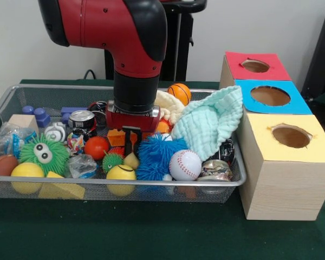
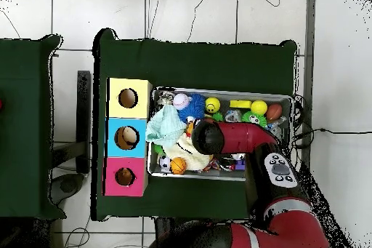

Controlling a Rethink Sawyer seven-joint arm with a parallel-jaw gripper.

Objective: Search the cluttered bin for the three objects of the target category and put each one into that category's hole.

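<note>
**Red arm lowered into the toy-filled basket**

Black gripper (image 1: pixel 132 142) hangs straight down among the toys in the middle of the bin (image 1: pixel 151 183); whether it is parted or grips anything cannot be told. Just beside it lie a red ball (image 1: pixel 96 147), a blue spiky ball (image 1: pixel 156 154) and a baseball (image 1: pixel 185 164). A pale green cloth (image 1: pixel 210 122) drapes over the bin's end nearest the boxes. Beyond that end, the hole (image 1: pixel 255 66) in the red face sits farthest back, behind the blue-faced hole (image 1: pixel 270 96) and yellow-faced hole (image 1: pixel 291 136).
</note>
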